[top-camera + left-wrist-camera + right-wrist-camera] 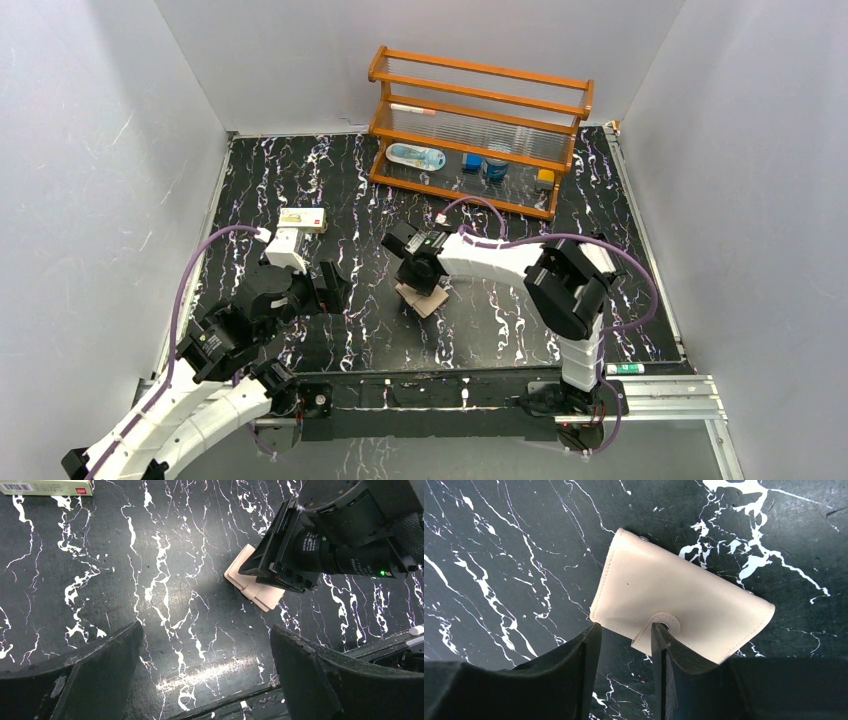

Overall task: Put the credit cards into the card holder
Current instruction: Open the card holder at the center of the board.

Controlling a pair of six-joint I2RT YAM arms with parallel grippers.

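The tan card holder (pixel 674 595) lies closed on the black marble table, its snap tab fastened. It also shows in the top view (pixel 428 300) and the left wrist view (pixel 250 587). My right gripper (pixel 624 627) hangs right over its near edge, jaws a narrow gap apart and holding nothing, with one fingertip (pixel 660 635) at the snap tab. In the top view the right gripper (pixel 412 270) covers part of the holder. My left gripper (pixel 207 630) is wide open and empty, left of the holder (pixel 335 287). No credit cards are in view.
A wooden rack (pixel 480 110) with small items stands at the back. A small white box (pixel 303 220) lies back left, also seen in the left wrist view (pixel 47 487). A white marker (pixel 625 369) lies on the front rail at right. Grey walls surround the table.
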